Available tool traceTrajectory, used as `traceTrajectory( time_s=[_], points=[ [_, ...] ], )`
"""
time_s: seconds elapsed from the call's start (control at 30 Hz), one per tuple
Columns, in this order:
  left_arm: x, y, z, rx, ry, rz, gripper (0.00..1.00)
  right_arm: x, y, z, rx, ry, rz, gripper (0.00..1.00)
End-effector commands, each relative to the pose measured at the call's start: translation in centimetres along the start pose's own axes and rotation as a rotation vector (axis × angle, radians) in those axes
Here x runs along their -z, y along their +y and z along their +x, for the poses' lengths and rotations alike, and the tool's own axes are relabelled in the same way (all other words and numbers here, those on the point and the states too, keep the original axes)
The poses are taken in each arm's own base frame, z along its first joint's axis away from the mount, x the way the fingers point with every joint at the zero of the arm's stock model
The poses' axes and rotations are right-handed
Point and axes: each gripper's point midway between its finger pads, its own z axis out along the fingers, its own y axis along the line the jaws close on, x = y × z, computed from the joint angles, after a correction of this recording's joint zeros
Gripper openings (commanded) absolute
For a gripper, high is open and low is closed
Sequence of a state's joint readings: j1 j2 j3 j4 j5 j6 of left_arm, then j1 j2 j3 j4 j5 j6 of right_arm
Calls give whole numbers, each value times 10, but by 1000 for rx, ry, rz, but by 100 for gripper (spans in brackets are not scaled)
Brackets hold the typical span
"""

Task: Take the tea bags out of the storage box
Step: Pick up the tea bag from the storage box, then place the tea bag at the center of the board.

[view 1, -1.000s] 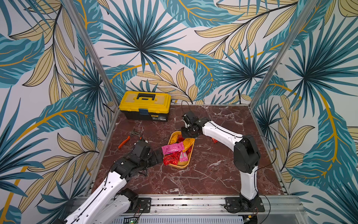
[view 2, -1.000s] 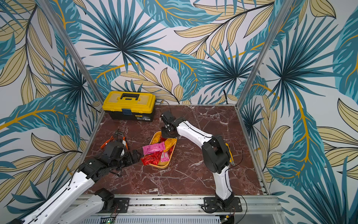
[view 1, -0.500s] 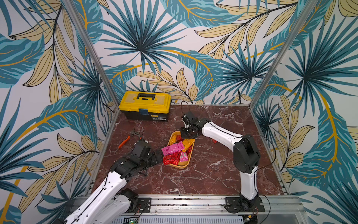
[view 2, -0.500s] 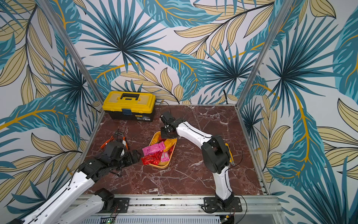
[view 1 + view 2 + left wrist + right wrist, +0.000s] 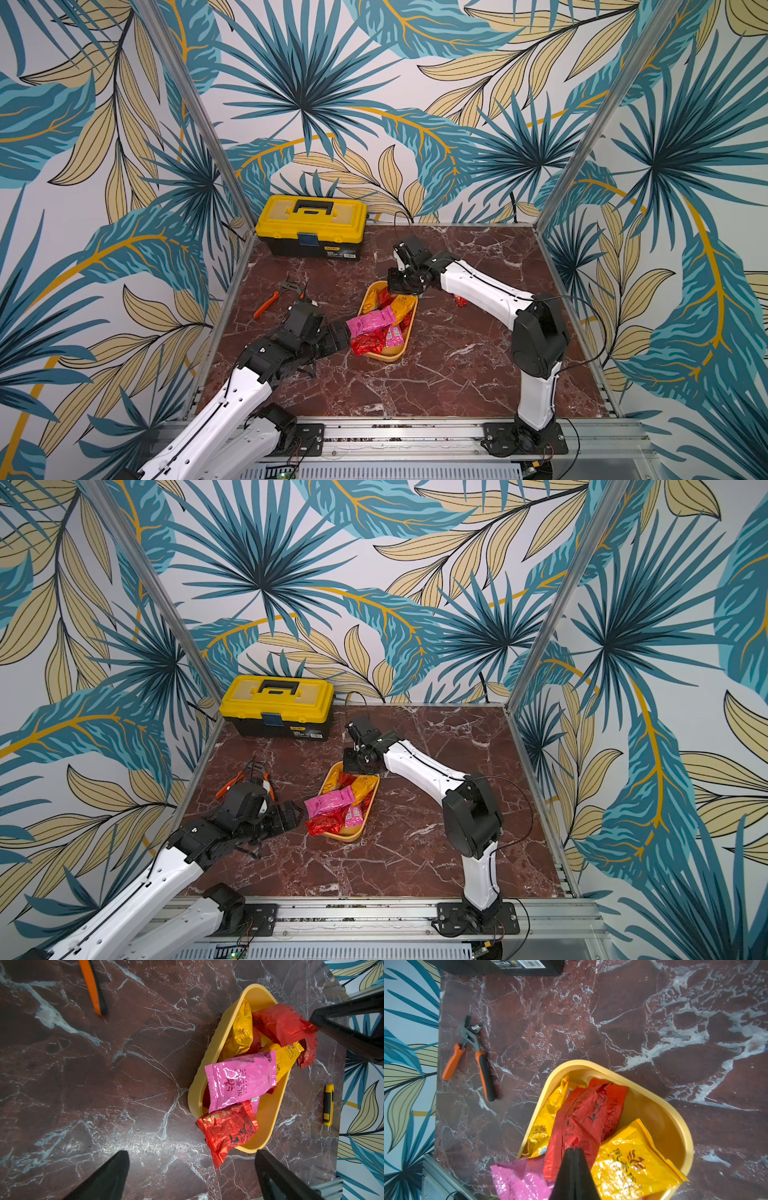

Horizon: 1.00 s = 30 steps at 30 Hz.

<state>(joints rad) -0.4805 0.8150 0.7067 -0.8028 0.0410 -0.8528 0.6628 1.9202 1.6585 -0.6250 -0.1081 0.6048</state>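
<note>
The right claw [image 5: 572,1152] is closed tight on the crinkled edge of a red tea bag [image 5: 583,1118] at the far end of the storage box [image 5: 268,1109], its fingertips meeting on the foil with no gap showing; the left claw [image 5: 191,1153] hangs spread wide and empty, well above the table [image 5: 457,374] at the near end of the box, just beside a red sachet [image 5: 226,1132] that droops over the rim; the box sits mid-table and holds most of the tea bags, a pink one [image 5: 239,1080] lying across the middle and yellow ones [image 5: 631,1159] on either side of the gripped bag, while one red sachet [image 5: 460,300] appears to lie on the table beyond the right arm. The step in hand looks like the lift-out; the pinch is only on a thin margin of slick foil, so a slow, straight rise seems wiser than a sideways drag; the gripped bag is already rising off the heap but is still close to its yellow neighbours, so a quick pull could sweep one over the wall or shift the light box; once clear of the rim it should be carried well away from the box before release; the left claw is well placed to take the drooping red sachet next, provided the two arms keep apart over the box.
</note>
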Motion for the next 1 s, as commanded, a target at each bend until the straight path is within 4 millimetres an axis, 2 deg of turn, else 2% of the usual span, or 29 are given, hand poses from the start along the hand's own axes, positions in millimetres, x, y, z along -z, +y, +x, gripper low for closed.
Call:
traceTrajectory(
  time_s=[0.0,0.17,0.3,0.43,0.53,0.63,0.73,0.83,0.97],
  points=[
    [1,-6,-8,-9,-16,8,100,18,8,1,-9,-17,-36,0],
    [1,-13,-13,-22,-17,18,100,42,7,-7,-1,-63,-44,0],
    [2,-21,-19,-37,-16,25,100,75,-7,-23,5,-144,-26,0],
    [1,-31,-23,-48,-7,42,100,103,-39,-41,-23,-216,12,0],
    [1,-41,-26,-51,7,64,100,111,-74,-51,-65,-235,50,0],
    [-3,-49,-27,-49,28,84,100,104,-106,-57,-85,-221,96,0],
    [-7,-54,-26,-44,50,91,100,83,-132,-60,-98,-180,134,0],
    [-10,-54,-24,-35,63,93,100,58,-150,-60,-116,-128,149,0],
    [-9,-46,-21,-26,60,77,100,32,-161,-59,-118,-81,155,0]
  ],
)
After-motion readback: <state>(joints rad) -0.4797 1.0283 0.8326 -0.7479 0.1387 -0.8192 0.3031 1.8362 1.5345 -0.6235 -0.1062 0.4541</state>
